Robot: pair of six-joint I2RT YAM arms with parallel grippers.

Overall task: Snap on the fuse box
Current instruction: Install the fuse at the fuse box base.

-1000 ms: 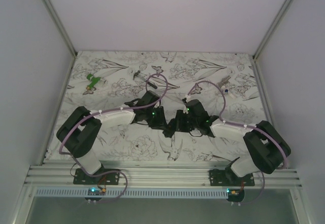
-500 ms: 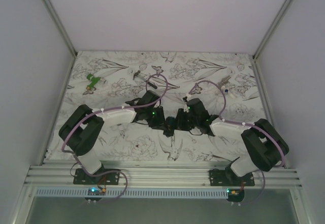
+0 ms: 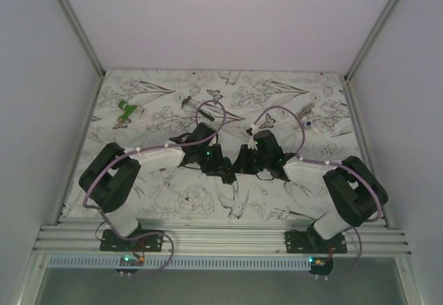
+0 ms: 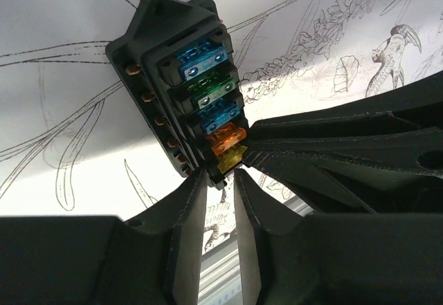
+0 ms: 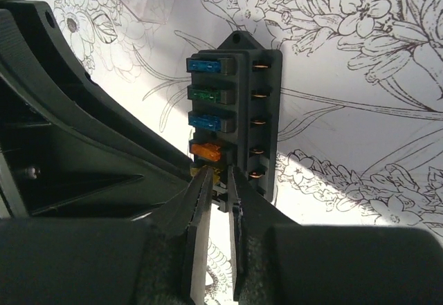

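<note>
The fuse box (image 4: 181,77) is a black block with blue, green, orange and yellow fuses in a row; it also shows in the right wrist view (image 5: 239,104). It hangs above the flowered cloth between both arms at mid table. My left gripper (image 4: 220,178) is shut on one end of it, beside the yellow fuse. My right gripper (image 5: 220,175) pinches the black tab at that same end, from the opposite side. In the top view the two grippers meet, left gripper (image 3: 223,169) and right gripper (image 3: 241,163), and hide most of the box.
A small green piece (image 3: 126,109) lies at the far left of the cloth. A thin dark hammer-like tool (image 3: 187,102) lies behind the left arm. Another small part (image 3: 306,117) sits at the far right. White walls close in both sides.
My right gripper has narrowed its jaws onto the end of the fuse box, and its arm has shifted a little left. The left gripper keeps its hold.
</note>
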